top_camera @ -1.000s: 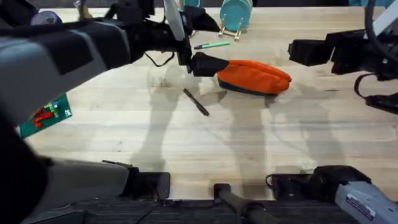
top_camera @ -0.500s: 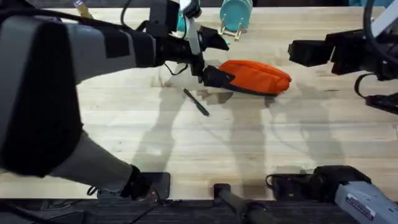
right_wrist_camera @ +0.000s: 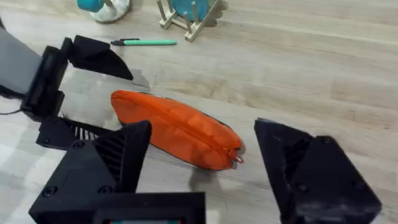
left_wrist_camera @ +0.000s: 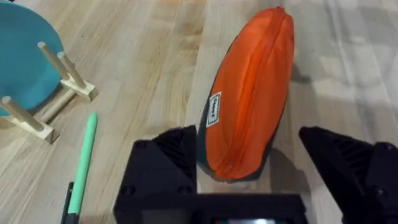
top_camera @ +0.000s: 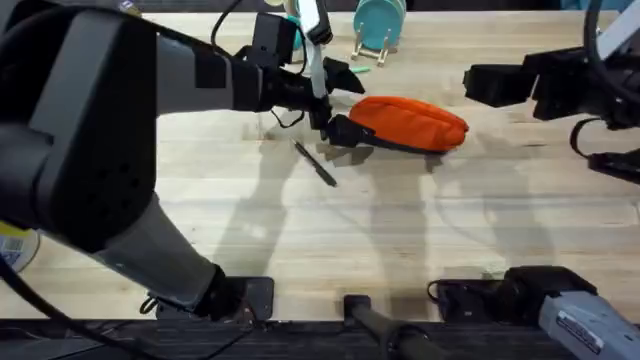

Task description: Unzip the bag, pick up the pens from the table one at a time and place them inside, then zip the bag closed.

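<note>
Wooden table (top_camera: 420,240), teal stand (top_camera: 380,25) behind orange bag (top_camera: 415,122), green pen (left_wrist_camera: 83,163) between

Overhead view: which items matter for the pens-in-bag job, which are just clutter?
Job:
- orange bag, zipped shut
- green pen beside the teal stand
- black pen on the table
- left hand, open around the bag's end
- right hand, open, off to the side

Clutter:
- teal stand on wooden pegs
- green card at the table edge
</note>
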